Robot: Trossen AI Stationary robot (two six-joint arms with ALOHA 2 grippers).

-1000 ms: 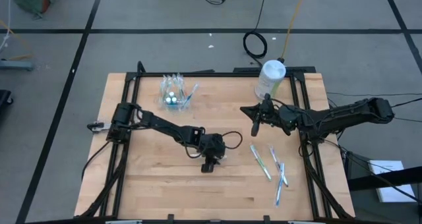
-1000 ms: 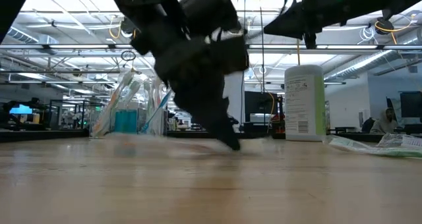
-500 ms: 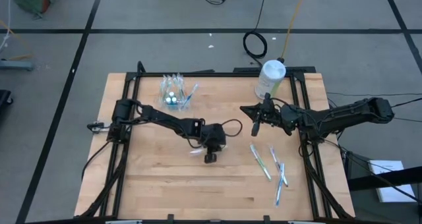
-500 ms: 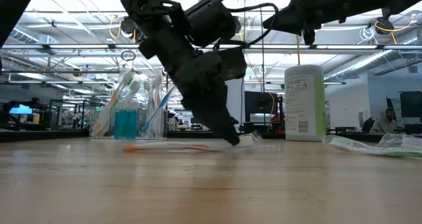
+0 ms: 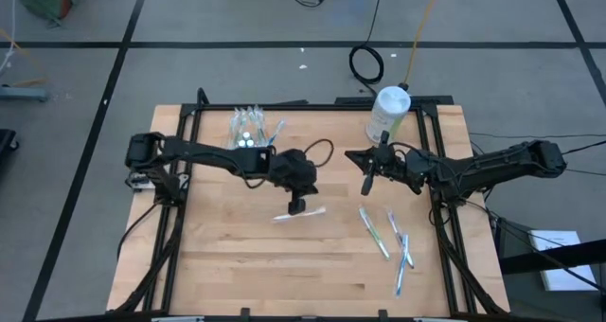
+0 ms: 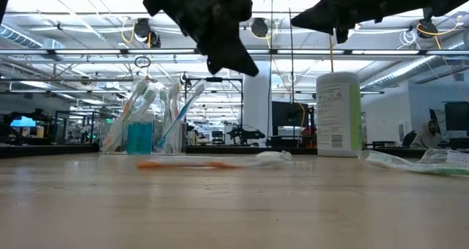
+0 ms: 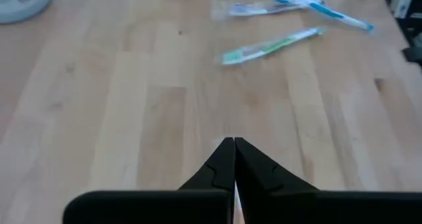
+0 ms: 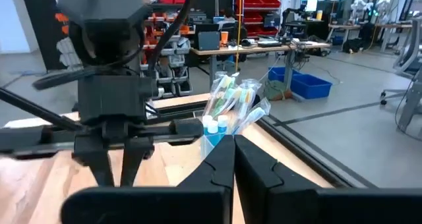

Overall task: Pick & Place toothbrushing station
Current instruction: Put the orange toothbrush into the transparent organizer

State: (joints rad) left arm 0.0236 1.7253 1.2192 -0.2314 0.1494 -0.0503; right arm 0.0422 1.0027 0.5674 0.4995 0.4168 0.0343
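Hovering left fingers (image 5: 296,206) pressed together, empty, right fingers (image 5: 365,185) closed, toothbrush (image 5: 299,213) partly hidden.

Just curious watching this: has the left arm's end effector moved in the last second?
Yes. The left end effector rose off the table and drew back toward the clear cup, leaving a toothbrush lying.

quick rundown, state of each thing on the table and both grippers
left gripper: shut, empty, raised above the table
right gripper: shut, empty, in the air near the canister
cup: upright, holding toothbrushes and blue tubes
orange toothbrush: wrapped, lying flat under the left gripper
loose toothbrushes: lying flat at the table's right
canister: upright, closed
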